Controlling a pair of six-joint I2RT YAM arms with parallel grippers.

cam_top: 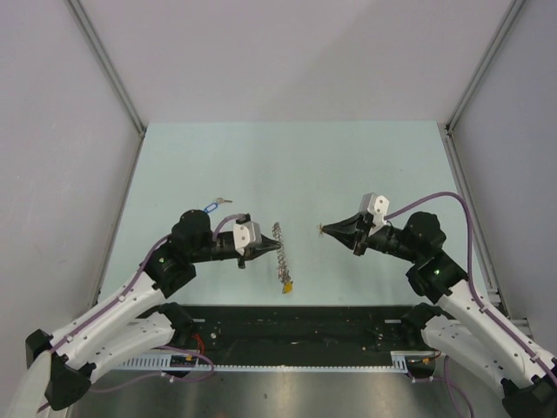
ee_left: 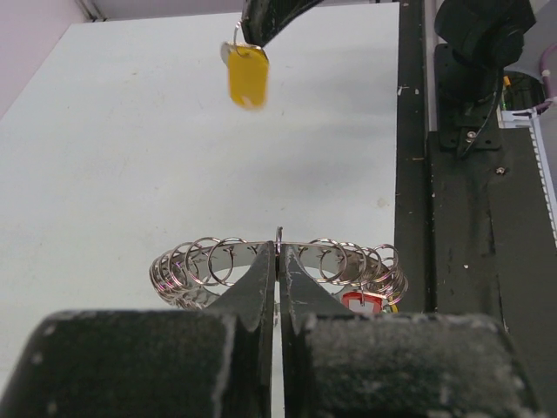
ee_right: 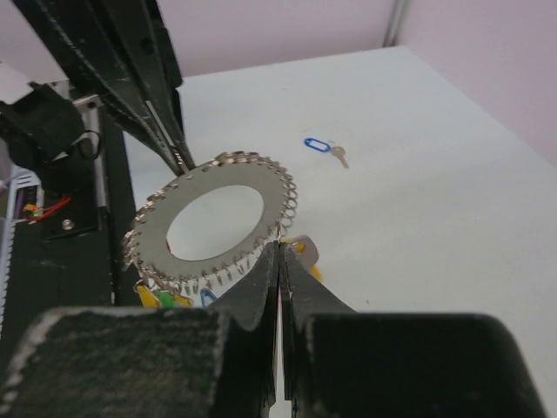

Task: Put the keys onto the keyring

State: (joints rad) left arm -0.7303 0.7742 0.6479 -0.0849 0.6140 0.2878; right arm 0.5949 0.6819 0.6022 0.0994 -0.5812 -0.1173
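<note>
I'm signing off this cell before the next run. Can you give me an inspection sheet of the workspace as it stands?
Surface: pale green table, flat and matte.
Job's things: keyring held edge-up, fringed with small rings and coloured tags; yellow-tagged key hangs in the air, apart from the keyring; blue-tagged key lies on the table beyond the left arm.
Clutter: nothing seen.
Grippers: left gripper shut on the keyring's rim; right gripper shut on the yellow-tagged key.
Cables: purple cable runs along each arm; no snag seen.
Surroundings: grey walls on three sides; black rail at the near edge.
</note>
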